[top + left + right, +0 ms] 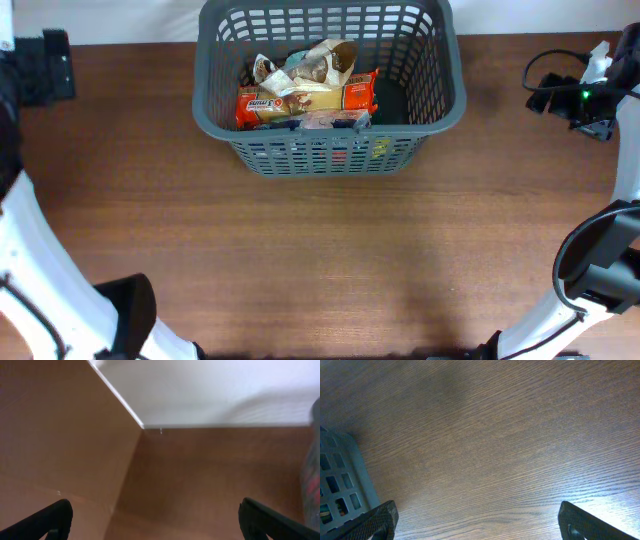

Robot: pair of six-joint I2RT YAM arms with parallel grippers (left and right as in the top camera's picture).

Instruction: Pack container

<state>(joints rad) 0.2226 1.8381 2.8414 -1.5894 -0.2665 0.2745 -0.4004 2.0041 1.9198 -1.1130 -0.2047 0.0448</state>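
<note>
The container (pixel 440 95) is a large dark grey slotted basket at the back middle of the wooden table. Inside it lie an orange food packet (pixel 305 98), a crumpled brown and white packet (pixel 318 62) and a bluish packet (pixel 332 121) against the front wall. My left gripper (pixel 45 65) is at the far left back, well away from the basket; its fingers (pixel 155 512) are wide open and empty. My right gripper (pixel 575 98) is at the right back, beside the basket; its fingers (pixel 477 512) are wide open and empty over bare wood.
The right wrist view shows the basket's grey corner (pixel 342 485) at lower left. The left wrist view shows the table's back corner edge (pixel 142 426) with white beyond, and a blurred grey and red shape (pixel 312 480) at the right edge.
</note>
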